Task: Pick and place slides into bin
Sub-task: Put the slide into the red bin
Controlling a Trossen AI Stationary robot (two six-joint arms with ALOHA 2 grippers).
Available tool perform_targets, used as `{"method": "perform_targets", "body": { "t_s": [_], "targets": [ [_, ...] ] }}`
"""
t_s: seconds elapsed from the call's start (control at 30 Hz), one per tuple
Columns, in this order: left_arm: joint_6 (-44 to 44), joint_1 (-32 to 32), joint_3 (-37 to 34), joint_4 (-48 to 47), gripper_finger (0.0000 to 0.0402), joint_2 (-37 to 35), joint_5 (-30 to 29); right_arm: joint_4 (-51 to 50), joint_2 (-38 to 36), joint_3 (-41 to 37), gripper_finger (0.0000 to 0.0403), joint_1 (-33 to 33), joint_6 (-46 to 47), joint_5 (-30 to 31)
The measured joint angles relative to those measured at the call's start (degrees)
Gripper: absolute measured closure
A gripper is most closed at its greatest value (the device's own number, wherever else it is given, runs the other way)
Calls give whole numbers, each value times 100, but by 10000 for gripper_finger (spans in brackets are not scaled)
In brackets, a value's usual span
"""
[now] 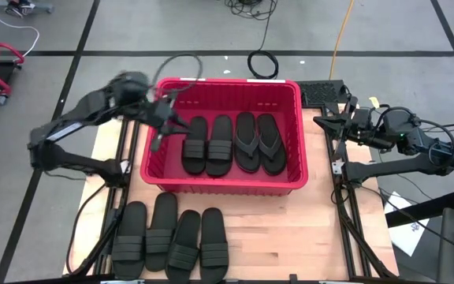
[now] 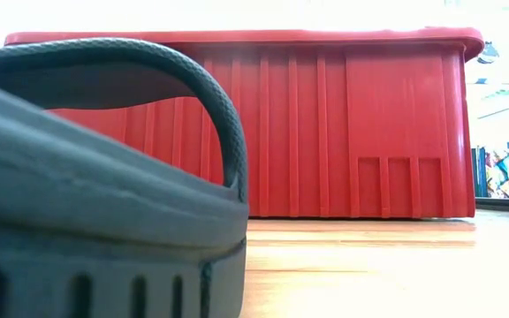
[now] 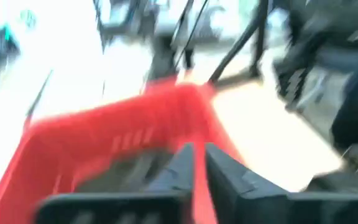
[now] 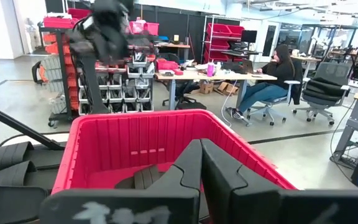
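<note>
No text, label or number is legible anywhere.

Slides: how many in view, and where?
8. Four in the red bin: two band slides, two thong slides. Four band slides lie on the table before it. None seem hidden.

Eight black slides are counted in the high view. Four are seen inside the one red bin (image 1: 224, 86): two band-strap slides (image 1: 208, 145) side by side and two thong-strap slides (image 1: 260, 142) beside them. Four more band-strap slides (image 1: 170, 235) are laid in a row on the tabletop (image 1: 290, 229) in front of the bin. That gives six band-strap slides and two thong-strap ones. Two robot arms are seen, one at each side of the bin.
</note>
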Motion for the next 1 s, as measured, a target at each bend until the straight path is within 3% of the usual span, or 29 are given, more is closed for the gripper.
{"method": "perform_targets", "body": {
  "t_s": [0.07,0.17,0.27,0.37,0.53,0.63,0.73,1.0],
  "targets": [
    [-375,-379,3,286,390,-181,-209,0,2,0,403,-2,0,0],
    [-1231,-985,-24,45,388,-244,-1294,1,0,0,403,-2,0,0],
    [-1545,-1589,-462,-233,399,-238,-1528,0,2,0,403,-2,-3,0],
    [-1822,-2143,-1395,531,400,-226,-1646,47,0,-48,403,-2,-109,2],
    [-2295,-2479,-3060,2575,401,-442,-2531,50,4,-185,403,-2,-88,9],
    [-2435,-2482,-3849,4054,401,-992,-3019,191,0,-286,403,-2,79,13],
    [-2441,-2482,-4473,4831,401,-1817,-3418,380,0,-403,403,-1,214,10],
    [-1881,-2512,-5113,4926,402,-4153,-4068,824,-2,-533,403,-2,235,-5]
  ]
}}
